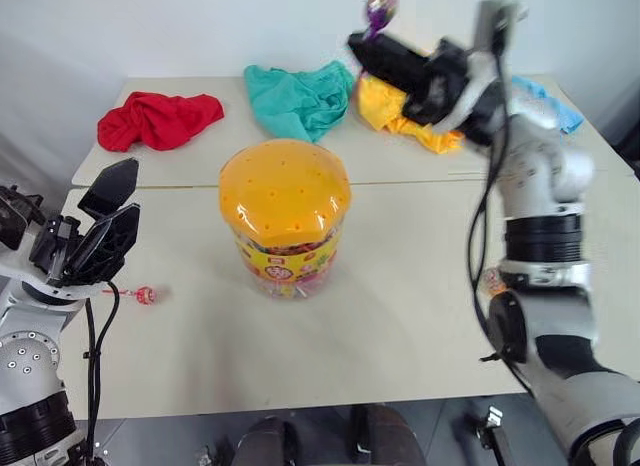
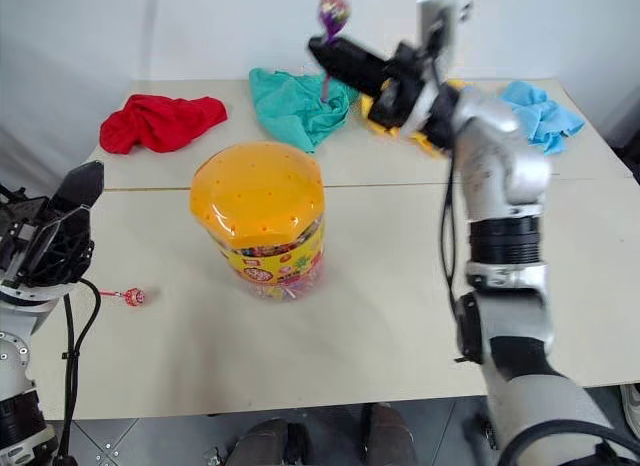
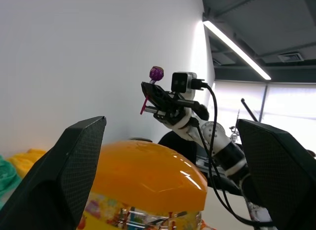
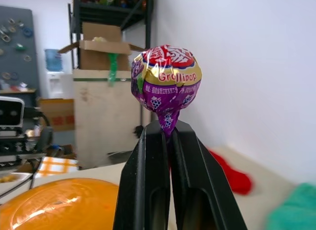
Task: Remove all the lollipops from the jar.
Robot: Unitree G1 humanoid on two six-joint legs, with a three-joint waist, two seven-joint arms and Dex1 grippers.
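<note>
1. Head camera: we see our right gripper (image 1: 362, 43) raised above the far side of the pale table (image 1: 400, 306), its black fingers clenched on the thin stick of a purple-wrapped round lollipop (image 1: 380, 6) that stands up above the fingertips. Below and nearer than that gripper sits the large clear plastic jar with a domed orange lid and yellow printed label (image 1: 285, 218). Our left gripper (image 1: 112, 214) hangs released, jaws spread wide, beside the jar and apart from it; just under it on the table lies a small red-wrapped lollipop on a red stick (image 1: 143, 295). Beyond the jar lie crumpled red (image 1: 158, 119), teal (image 1: 296, 98), yellow (image 1: 405, 114) and blue (image 2: 540, 114) cloths.
2. Left wrist camera: between our two spread black fingers (image 3: 59, 185) we see the orange lid, and past it the right gripper holding the purple lollipop up against a white wall.
3. Right wrist camera: our closed fingers (image 4: 153, 190) pinch the stick right below the purple wrapper; the orange lid shows low beside them.
</note>
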